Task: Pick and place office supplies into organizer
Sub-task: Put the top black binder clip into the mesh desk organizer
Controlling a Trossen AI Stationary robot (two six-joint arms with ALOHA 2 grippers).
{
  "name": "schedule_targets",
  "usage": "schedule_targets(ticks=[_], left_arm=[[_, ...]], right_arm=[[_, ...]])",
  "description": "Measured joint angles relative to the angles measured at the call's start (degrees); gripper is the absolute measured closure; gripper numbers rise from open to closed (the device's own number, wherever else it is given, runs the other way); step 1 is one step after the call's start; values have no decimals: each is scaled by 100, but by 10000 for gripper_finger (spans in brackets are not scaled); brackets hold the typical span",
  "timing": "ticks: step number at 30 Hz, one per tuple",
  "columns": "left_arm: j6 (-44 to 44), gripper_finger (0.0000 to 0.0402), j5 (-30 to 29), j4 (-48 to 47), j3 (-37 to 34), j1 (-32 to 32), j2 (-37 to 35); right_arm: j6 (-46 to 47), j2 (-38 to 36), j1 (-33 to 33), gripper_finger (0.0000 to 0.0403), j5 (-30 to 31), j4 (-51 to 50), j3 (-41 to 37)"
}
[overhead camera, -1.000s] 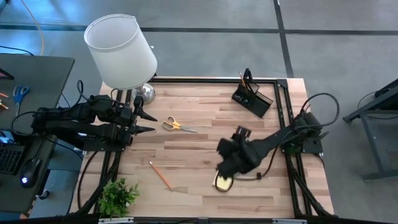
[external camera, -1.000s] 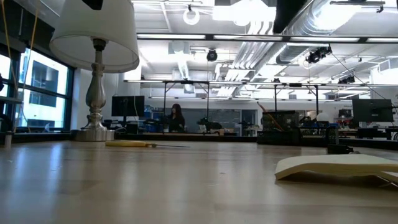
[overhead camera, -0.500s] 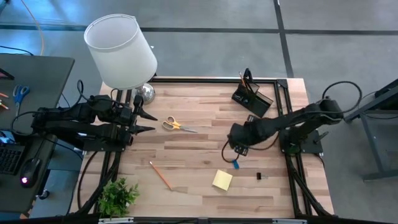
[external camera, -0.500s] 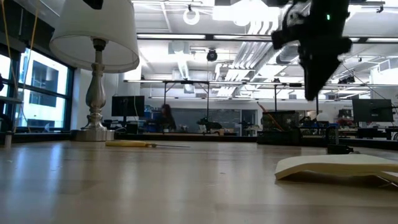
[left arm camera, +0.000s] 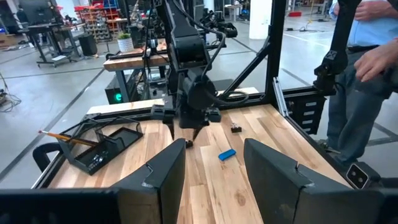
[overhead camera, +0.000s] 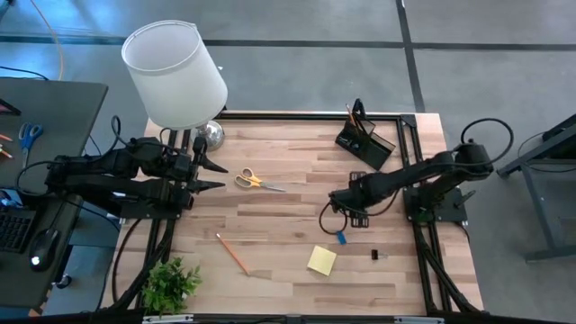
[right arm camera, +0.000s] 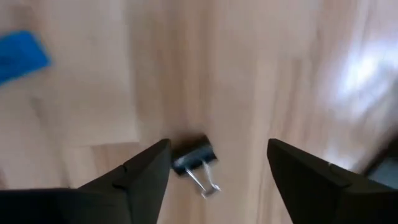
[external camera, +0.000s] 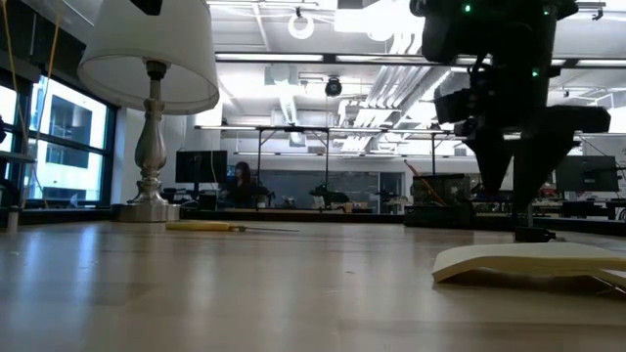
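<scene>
Jaws apart, the right gripper (right arm camera: 217, 180) is hovering over a binder clip (right arm camera: 194, 155) mid-table, needing to drop and pinch it.

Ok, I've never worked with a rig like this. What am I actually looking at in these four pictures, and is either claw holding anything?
You see two dark robot arms at a wooden table. One picture looks straight down from above, one looks level across the tabletop, and each of the other two comes from a camera on an arm's wrist.

On the table lie yellow-handled scissors, a pencil, a yellow sticky-note pad, a small blue eraser and a black clip. The black organizer sits at the far edge, with a lamp and a small plant on the left side.

The right gripper is open and empty, hanging just above the clip. The left gripper waits at the left side, open and holding nothing.
</scene>
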Motion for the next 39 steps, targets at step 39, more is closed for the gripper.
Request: schedule_targets(ticks=[39], left_arm=[[-13, 247, -4, -53, 0, 0, 0]], right_arm=[[-540, 0, 99, 242, -337, 945, -1005]])
